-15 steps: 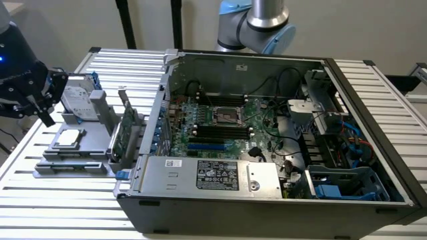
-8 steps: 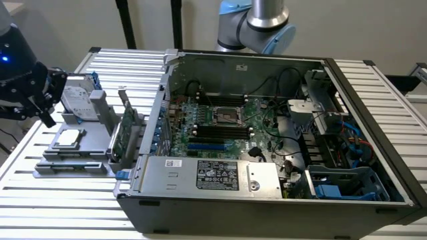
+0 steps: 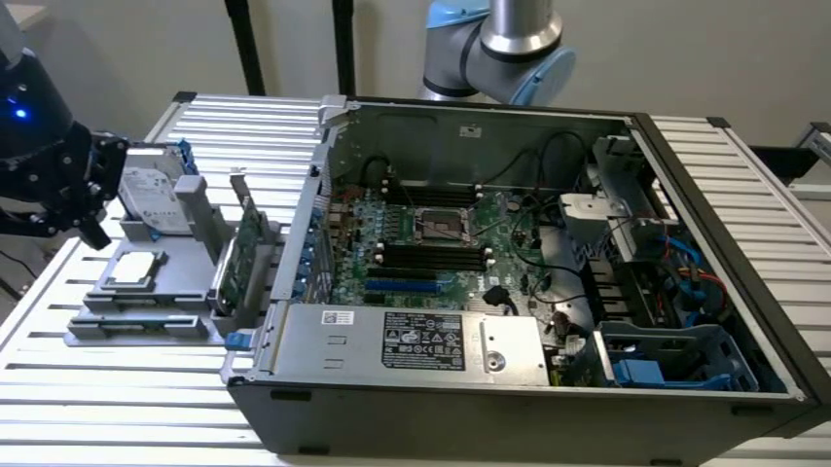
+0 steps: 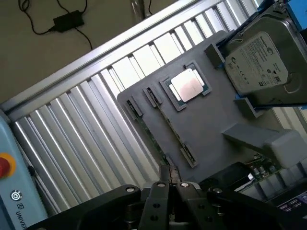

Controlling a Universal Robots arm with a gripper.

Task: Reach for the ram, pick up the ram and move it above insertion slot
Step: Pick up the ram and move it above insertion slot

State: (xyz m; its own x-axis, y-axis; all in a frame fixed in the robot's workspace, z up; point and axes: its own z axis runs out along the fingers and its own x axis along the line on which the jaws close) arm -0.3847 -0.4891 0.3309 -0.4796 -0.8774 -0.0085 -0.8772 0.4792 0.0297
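I'm on the reach step: my gripper [image 4: 169, 176], shut and empty, hovers with the ram [image 4: 156, 141] just ahead, so grasping needs it opened first.

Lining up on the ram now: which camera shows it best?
Wrist view: the ram stands edge-on in the gray holder, a thin green strip just ahead of the shut gripper. The exterior view shows holder and gripper, but the ram itself is too thin to make out there.

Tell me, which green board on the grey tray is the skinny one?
The ram, a thin strip set on edge in the tray's slot. The other, the card, is wide and stands tall by the case.
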